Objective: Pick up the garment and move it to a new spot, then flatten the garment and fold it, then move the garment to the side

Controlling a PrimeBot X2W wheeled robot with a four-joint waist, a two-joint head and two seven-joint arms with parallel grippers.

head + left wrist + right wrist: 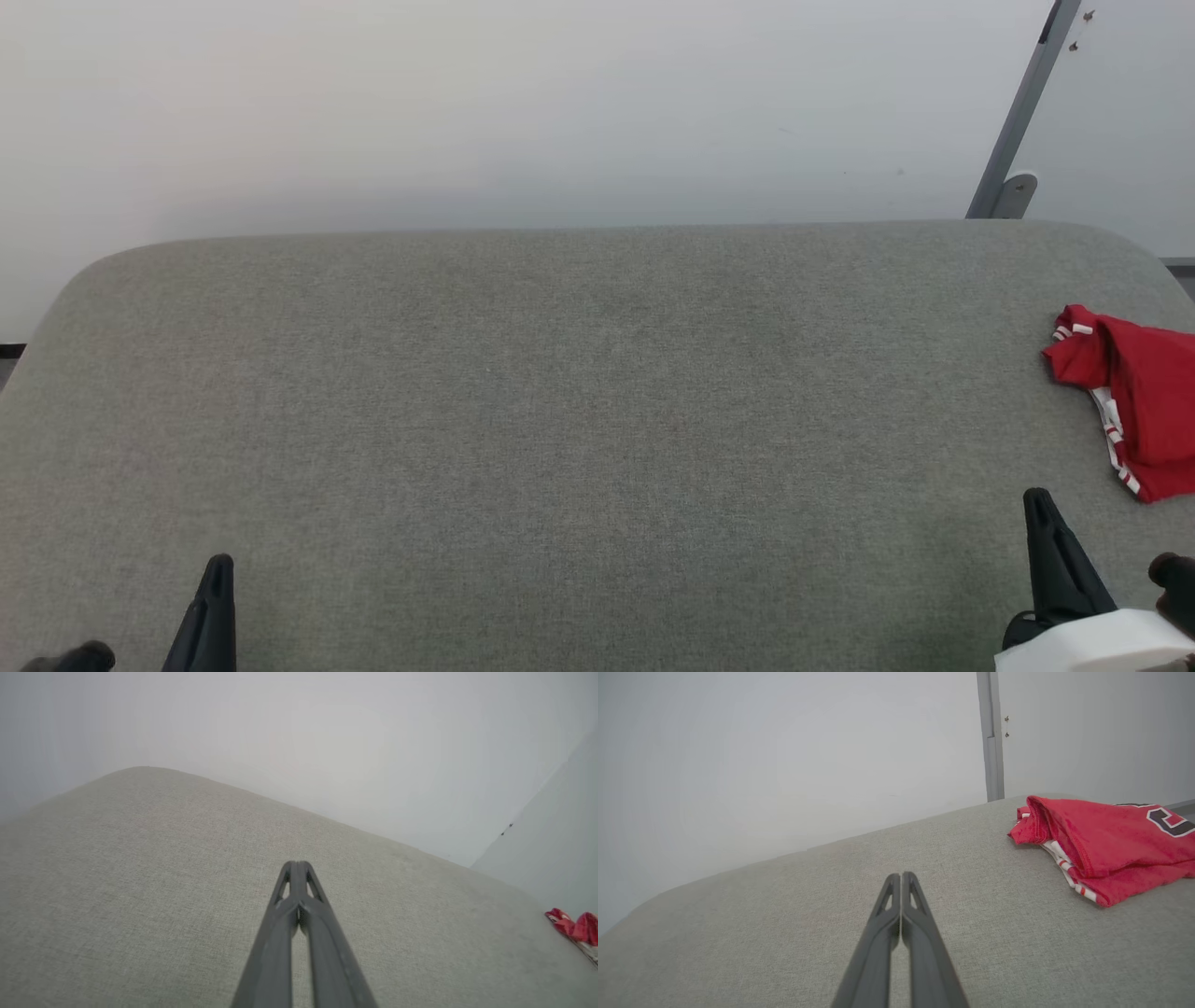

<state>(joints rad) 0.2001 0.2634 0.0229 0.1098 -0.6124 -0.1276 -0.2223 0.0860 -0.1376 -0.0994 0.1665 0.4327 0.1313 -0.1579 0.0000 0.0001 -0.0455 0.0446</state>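
Garment (1134, 401) was seen lying in a loosely folded bundle on the grey fabric-covered table (560, 420), at the far right of the head view, where it was cut off by the picture's edge. Its red cloth was bunched and folded over itself, and red-and-white striped trim was shown along the lower fold. In the right wrist view, part of a black letter outlined in white could be made out on the red cloth near the right edge. In the left wrist view a small red bit of it was caught at the right edge, well apart from that arm's fingers.

The left gripper (295, 864) was placed over the front left of the table, its two dark fingers pressed together with nothing between them. The right gripper (901, 876) was likewise pressed together and empty, over the front right of the table. Neither tip touched the table. The garment was touched by neither gripper; it lay beyond the right gripper and to its right, near but apart. A pale forearm casing (1097, 644) was seen behind the right gripper at the bottom of the head view.

Behind the table a plain pale wall (467, 112) was seen, and a grey metal post (1022, 103) was shown slanting across it at the upper right.
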